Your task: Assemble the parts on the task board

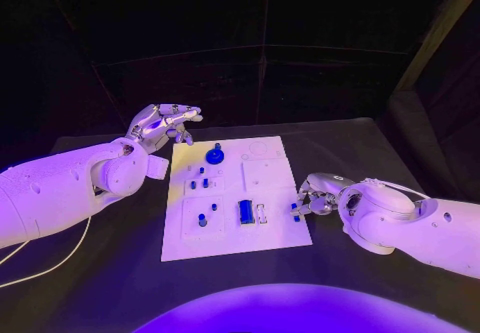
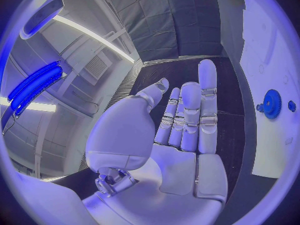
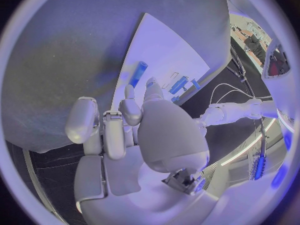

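The white rectangular task board (image 1: 270, 236) lies mid-counter; the silver left hand (image 1: 163, 124) hovers at eleven o'clock, the silver right hand (image 1: 316, 197) pinches a small blue part (image 1: 295, 211) at three o'clock.

The right hand (image 1: 316, 201) only partly hides the small blue part its fingertips touch.

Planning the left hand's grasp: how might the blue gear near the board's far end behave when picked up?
The blue gear looks rigid and small, so probably light. Its toothed rim should give grip. Round, it may roll if dropped on edge.
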You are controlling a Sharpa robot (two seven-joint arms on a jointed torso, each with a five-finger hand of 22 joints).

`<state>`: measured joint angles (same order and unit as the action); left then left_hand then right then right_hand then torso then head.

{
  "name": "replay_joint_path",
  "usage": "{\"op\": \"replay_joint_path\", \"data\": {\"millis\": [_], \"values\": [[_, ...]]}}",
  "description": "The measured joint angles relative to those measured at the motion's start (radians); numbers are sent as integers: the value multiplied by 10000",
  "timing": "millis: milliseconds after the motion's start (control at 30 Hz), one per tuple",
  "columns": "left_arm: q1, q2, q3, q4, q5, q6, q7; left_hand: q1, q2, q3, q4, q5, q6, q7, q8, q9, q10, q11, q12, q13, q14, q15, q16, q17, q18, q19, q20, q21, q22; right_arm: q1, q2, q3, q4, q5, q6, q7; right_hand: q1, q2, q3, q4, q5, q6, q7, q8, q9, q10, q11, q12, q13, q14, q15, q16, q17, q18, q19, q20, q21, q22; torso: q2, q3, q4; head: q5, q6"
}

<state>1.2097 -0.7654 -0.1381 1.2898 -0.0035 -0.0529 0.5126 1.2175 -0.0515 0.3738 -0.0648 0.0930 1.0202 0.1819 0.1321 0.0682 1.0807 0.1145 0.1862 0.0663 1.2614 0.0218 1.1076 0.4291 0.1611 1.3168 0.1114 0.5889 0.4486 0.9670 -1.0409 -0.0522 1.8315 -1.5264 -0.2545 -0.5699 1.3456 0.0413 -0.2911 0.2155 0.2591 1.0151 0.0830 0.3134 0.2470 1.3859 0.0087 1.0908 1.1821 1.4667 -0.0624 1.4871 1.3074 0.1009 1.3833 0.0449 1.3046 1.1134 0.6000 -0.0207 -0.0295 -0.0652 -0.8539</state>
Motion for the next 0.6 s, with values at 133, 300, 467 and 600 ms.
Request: {"op": "replay_joint_path", "data": {"millis": [133, 300, 467, 600], "values": [[-8, -7, 0, 3, 0, 6, 0, 0, 0, 0, 0, 0, 0, 0, 0, 0, 0, 0, 0, 0, 0, 0, 0, 0, 0, 0, 0, 0, 1, -22, 20, -3, -14, -97, 126, -107, -11, 11, 0, 0, 0, 31, 31, 0, 13, -34, -34, 0, 0, 0, 0, -35, 0, 0, 0, 0, 0, -9, 6, -1, -1, -6, -19], [-9, -13, 0, 1, 0, 11, 0, 0, 0, 0, 0, 0, 0, 0, 0, 0, 0, -1, 0, 0, 0, 0, 0, 0, 0, 0, 0, 0, -8, -35, 108, -3, -46, -203, 258, -206, -51, -29, -28, 28, 0, 66, -4, 0, 34, -34, -35, 0, 1, 0, 0, -35, -1, -1, 0, 0, 0, -9, 6, -5, -4, -15, -34], [-13, -14, 0, 0, 0, 15, 0, 0, 0, 0, 0, 0, 0, 0, 0, 0, 0, 0, 0, 0, 0, 0, 0, 0, 0, 0, 0, 0, -8, -109, 267, -1, -133, -279, 393, -267, 18, 40, -21, 21, 137, 102, -40, 1, 61, -34, -34, 0, 1, 0, 0, -34, 0, 0, 0, 0, 0, -8, 6, -10, -3, -15, -48], [-15, -15, 0, 0, 0, 19, 0, -45, 45, 0, 0, 0, -36, 36, 0, 0, -36, -37, 0, 0, 0, 0, 0, -12, 0, 0, 0, 0, -8, -132, 418, 26, -268, -337, 460, -303, 258, 233, 121, -120, 294, 130, -52, 27, 132, -34, -34, -42, 20, 0, 0, -34, 0, 0, 0, 0, -12, -22, 6, -10, 6, -2, -58]]}}
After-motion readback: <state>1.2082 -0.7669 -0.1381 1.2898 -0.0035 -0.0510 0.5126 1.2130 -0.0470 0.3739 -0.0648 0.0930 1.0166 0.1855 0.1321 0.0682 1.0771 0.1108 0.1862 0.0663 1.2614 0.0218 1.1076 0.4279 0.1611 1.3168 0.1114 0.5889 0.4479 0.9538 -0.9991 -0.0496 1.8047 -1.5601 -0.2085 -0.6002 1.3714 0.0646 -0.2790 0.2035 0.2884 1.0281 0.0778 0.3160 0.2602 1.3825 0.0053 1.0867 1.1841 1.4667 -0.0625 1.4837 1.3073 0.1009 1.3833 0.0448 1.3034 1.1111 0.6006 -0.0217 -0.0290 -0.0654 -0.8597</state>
